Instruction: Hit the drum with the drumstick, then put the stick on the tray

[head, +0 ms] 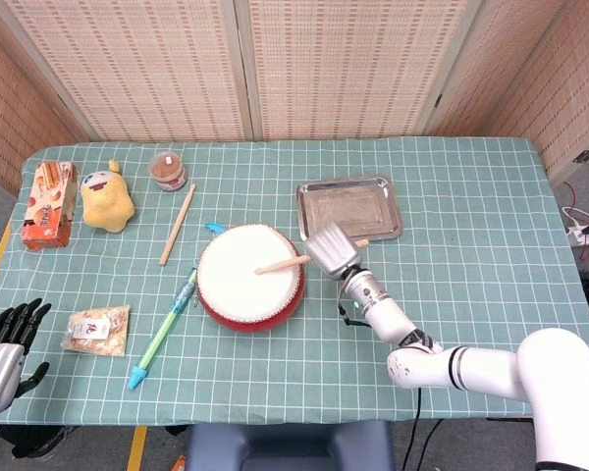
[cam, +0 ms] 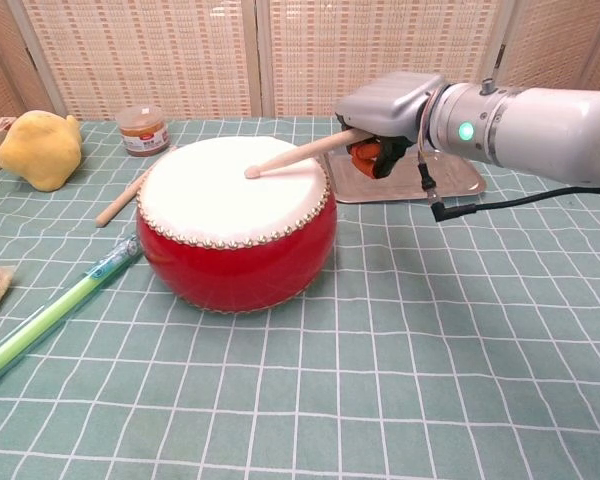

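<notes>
A red drum (head: 249, 280) (cam: 236, 222) with a white skin stands mid-table. My right hand (head: 335, 249) (cam: 388, 112) grips a wooden drumstick (head: 285, 263) (cam: 298, 153) just right of the drum. The stick slants down to the left and its tip touches the skin near the middle. A steel tray (head: 349, 207) (cam: 450, 181) lies behind the right hand, bare. My left hand (head: 5, 348) hangs open at the lower left, off the table's front corner, holding nothing.
A second wooden stick (head: 177, 224) (cam: 125, 197) lies left of the drum. A green and blue bubble wand, a snack packet (head: 96, 331), a yellow plush (head: 107, 196) (cam: 40, 149), a box (head: 49, 204) and a small jar (head: 167, 170) (cam: 143, 130) sit on the left side.
</notes>
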`<control>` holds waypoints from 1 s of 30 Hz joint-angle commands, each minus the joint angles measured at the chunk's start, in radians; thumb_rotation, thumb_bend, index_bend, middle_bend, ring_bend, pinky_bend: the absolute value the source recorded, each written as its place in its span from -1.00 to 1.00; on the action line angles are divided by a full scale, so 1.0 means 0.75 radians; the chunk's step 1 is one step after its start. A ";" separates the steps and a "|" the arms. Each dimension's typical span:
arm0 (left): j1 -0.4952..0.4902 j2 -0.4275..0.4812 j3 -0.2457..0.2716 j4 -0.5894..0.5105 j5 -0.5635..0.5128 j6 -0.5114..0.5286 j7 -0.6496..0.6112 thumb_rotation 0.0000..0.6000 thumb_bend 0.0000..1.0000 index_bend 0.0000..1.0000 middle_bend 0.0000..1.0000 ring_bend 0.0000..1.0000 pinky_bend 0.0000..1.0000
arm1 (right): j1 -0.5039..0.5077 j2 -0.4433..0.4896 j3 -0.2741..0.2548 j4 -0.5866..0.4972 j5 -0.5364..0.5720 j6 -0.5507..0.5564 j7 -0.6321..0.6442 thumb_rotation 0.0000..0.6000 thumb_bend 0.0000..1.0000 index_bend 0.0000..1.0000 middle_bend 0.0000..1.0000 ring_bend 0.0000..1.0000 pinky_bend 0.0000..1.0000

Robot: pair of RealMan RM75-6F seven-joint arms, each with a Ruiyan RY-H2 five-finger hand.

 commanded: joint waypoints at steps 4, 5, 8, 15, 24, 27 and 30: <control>0.001 0.003 -0.001 -0.004 0.002 0.005 0.003 1.00 -0.50 -0.94 -1.00 -1.00 -0.99 | -0.048 0.044 0.126 -0.077 -0.167 0.076 0.305 1.00 0.30 1.00 0.88 1.00 1.00; 0.001 0.003 -0.001 -0.006 0.002 0.006 0.004 1.00 -0.50 -0.94 -1.00 -1.00 -0.99 | -0.050 0.048 0.123 -0.076 -0.172 0.068 0.308 1.00 0.30 1.00 0.88 1.00 1.00; 0.000 0.003 0.001 -0.009 0.005 0.005 0.009 1.00 -0.50 -0.94 -1.00 -1.00 -0.99 | -0.043 0.042 0.080 -0.048 -0.158 0.021 0.260 1.00 0.30 1.00 0.88 1.00 1.00; -0.002 0.005 -0.001 -0.014 -0.001 -0.002 0.016 1.00 -0.50 -0.94 -1.00 -1.00 -0.99 | -0.005 -0.021 -0.031 0.054 -0.040 -0.053 0.038 1.00 0.30 1.00 0.88 1.00 1.00; 0.000 0.007 -0.003 -0.016 0.001 0.008 0.015 1.00 -0.50 -0.94 -1.00 -1.00 -0.99 | -0.067 0.040 0.146 -0.069 -0.220 0.068 0.371 1.00 0.30 1.00 0.88 1.00 1.00; -0.001 0.007 -0.002 -0.018 0.005 0.009 0.018 1.00 -0.50 -0.94 -1.00 -1.00 -0.99 | -0.073 0.046 0.122 -0.053 -0.238 0.043 0.371 1.00 0.30 1.00 0.88 1.00 1.00; -0.001 0.006 -0.001 -0.019 0.006 0.007 0.020 1.00 -0.50 -0.94 -1.00 -1.00 -0.99 | -0.058 0.022 0.053 0.003 -0.215 -0.013 0.268 1.00 0.30 1.00 0.88 1.00 1.00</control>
